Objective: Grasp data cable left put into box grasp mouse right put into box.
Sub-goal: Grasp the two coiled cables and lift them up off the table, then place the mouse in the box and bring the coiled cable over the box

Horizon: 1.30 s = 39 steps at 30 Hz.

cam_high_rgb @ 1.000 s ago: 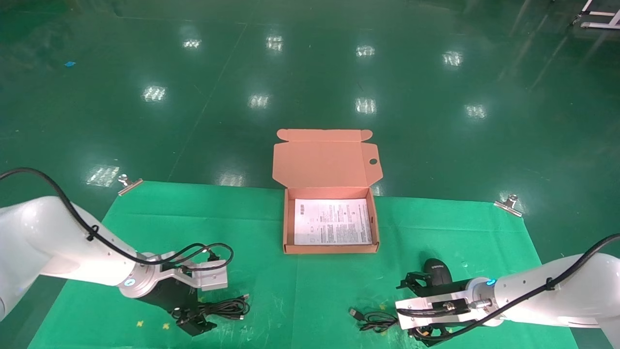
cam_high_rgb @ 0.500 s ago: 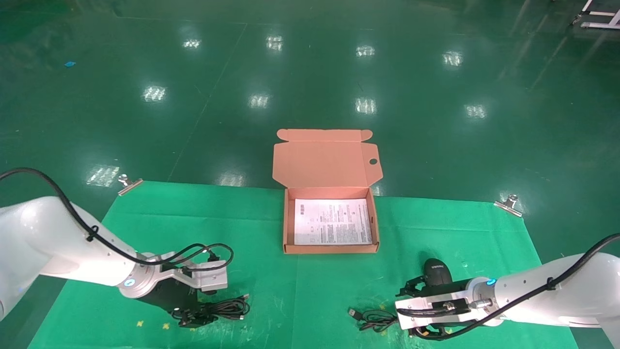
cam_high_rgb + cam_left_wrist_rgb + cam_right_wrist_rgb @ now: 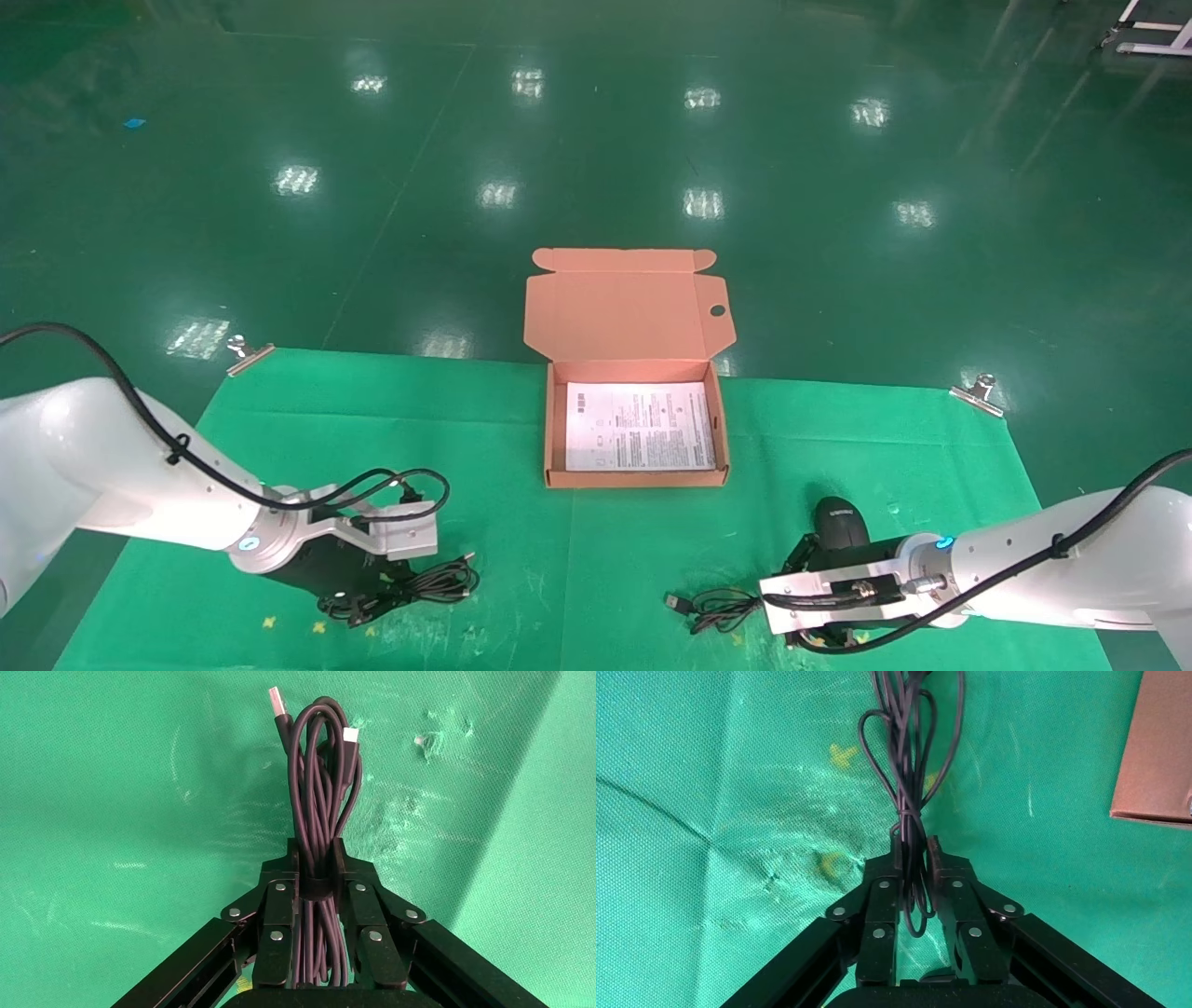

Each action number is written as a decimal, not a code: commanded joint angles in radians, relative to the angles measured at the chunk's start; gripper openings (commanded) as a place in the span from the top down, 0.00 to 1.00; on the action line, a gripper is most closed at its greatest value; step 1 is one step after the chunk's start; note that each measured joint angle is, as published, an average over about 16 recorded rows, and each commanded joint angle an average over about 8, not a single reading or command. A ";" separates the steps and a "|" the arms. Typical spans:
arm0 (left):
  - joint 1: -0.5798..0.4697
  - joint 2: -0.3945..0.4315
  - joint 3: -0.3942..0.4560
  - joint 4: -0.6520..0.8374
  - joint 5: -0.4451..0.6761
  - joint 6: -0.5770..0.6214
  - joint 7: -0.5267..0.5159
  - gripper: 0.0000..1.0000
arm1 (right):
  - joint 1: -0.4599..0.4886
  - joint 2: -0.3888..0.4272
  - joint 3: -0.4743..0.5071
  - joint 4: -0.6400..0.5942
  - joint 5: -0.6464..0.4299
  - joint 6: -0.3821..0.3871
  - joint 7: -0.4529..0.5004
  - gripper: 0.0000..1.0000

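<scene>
Across the green-covered tabletop [image 3: 484, 438], the box [image 3: 551, 429] sits open at the middle of the far edge, its lid flap leaning back past that edge and a white printed sheet [image 3: 641, 426] lying flat inside. Bare cloth lies between the box's near wall and both arms. At the near left, the left pincer [image 3: 316, 862] is clamped on the data cable [image 3: 320, 794], whose looped bundle sticks out beyond the fingertips with both plugs showing. At the near right, the right pincer [image 3: 914, 855] is closed on the thin cord [image 3: 910, 755] of the mouse [image 3: 838, 524], pinching its loops; the mouse itself lies on the cloth just beyond that wrist.
</scene>
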 commanded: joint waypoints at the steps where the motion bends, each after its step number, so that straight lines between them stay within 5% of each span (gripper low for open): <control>1: 0.000 0.001 0.000 0.000 0.000 -0.001 -0.001 1.00 | -0.001 -0.001 -0.001 0.000 -0.001 0.000 -0.001 1.00; 12: -0.037 -0.063 0.002 -0.076 0.018 0.014 -0.004 1.00 | 0.056 0.079 0.063 0.002 0.059 -0.018 0.073 1.00; 22: -0.145 -0.166 0.020 -0.405 0.146 0.007 -0.137 1.00 | 0.204 0.138 0.160 0.031 0.123 0.027 0.159 1.00; 30: -0.210 -0.166 0.032 -0.633 0.323 -0.045 -0.315 1.00 | 0.340 0.048 0.202 0.043 0.166 0.085 0.175 1.00; 39: -0.258 -0.110 0.004 -0.643 0.389 -0.146 -0.378 1.00 | 0.463 -0.120 0.211 -0.053 0.191 0.170 0.126 1.00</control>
